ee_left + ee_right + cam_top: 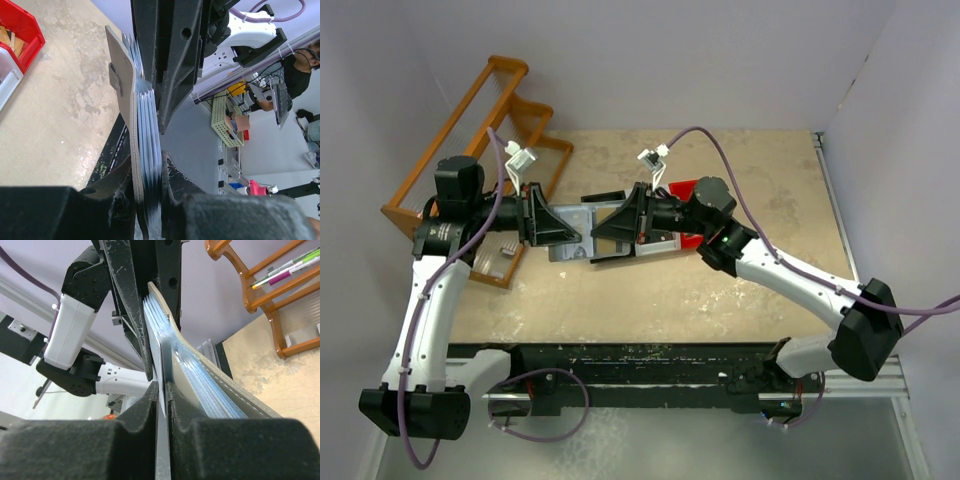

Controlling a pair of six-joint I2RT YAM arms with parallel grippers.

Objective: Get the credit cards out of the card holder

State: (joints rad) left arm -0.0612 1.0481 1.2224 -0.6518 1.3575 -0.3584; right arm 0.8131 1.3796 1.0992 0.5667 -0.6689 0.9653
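1. Counter (720, 290): a tan surface with walls at the far and right edges. The near strip in front of the arms and the far right area are bare.
2. Orange wooden rack (470, 130): lies at the far left corner, with its outer end past the counter edge. The left arm (420, 320) is just beside it.
3. Right arm (790, 275): reaches in from the right. Its wrist is just in front of the red bin (688, 188).
4. Card holder (125, 100): held over the mid-left counter between the two arms, edge-on to both wrist cameras. Its grey cover bows outward and the clasp tab faces the counter side.
5. Credit cards (150, 130): a fanned pale stack inside the holder, with the card edges exposed along the open side.
6. Left jaws: closed on the card holder, clamping the cover and stack at one end.
7. Right jaws: closed on the edge of one of the credit cards at the opposite end, beside the bowed cover.
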